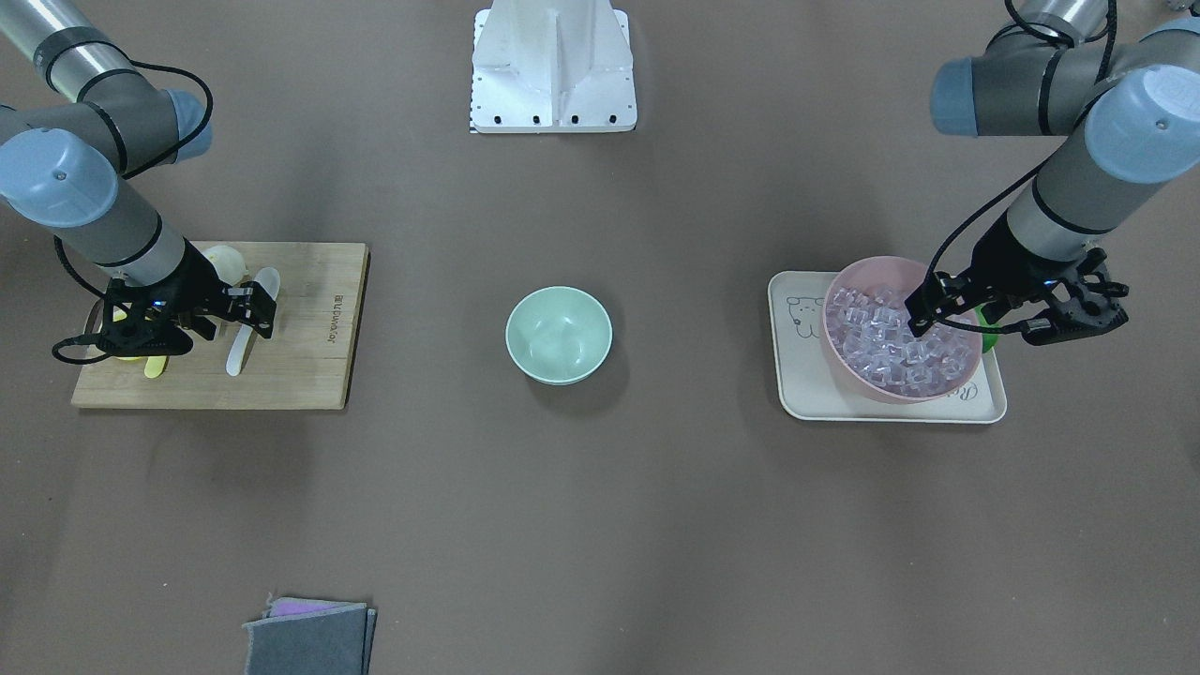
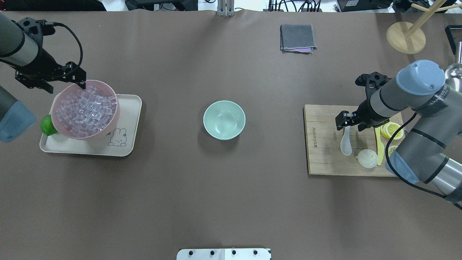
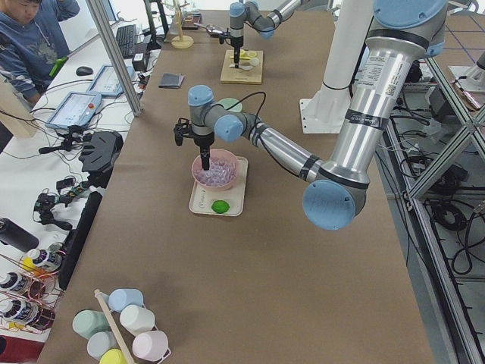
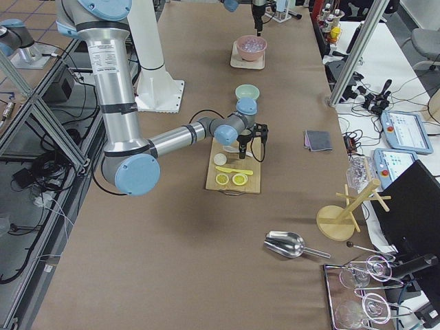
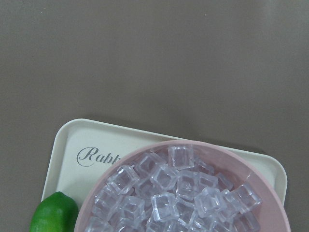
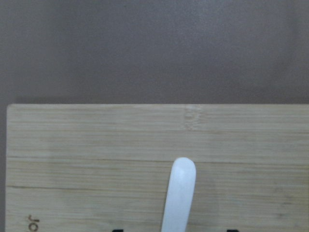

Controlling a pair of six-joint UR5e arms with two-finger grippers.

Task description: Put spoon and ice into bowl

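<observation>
The white spoon [image 2: 345, 142] lies on a wooden cutting board [image 2: 325, 159] on the right, and also shows in the front view [image 1: 246, 333]. My right gripper [image 2: 347, 121] is open low over its handle. The right wrist view shows the handle [image 6: 179, 193] between two dark fingertips. The mint-green bowl [image 2: 224, 120] stands empty at the table's middle. Many clear ice cubes [image 2: 85, 112] fill a pink bowl [image 2: 114, 108] on a cream tray [image 2: 130, 108]. My left gripper [image 2: 72, 81] hovers over that bowl's far rim and looks open and empty. The ice also shows in the left wrist view [image 5: 178, 193].
A lime [image 2: 47, 124] sits on the tray beside the pink bowl. A yellow knife [image 2: 378, 144], lemon slices [image 2: 391, 130] and a white round piece [image 2: 366, 158] share the cutting board. A folded grey cloth [image 2: 297, 38] lies at the far side.
</observation>
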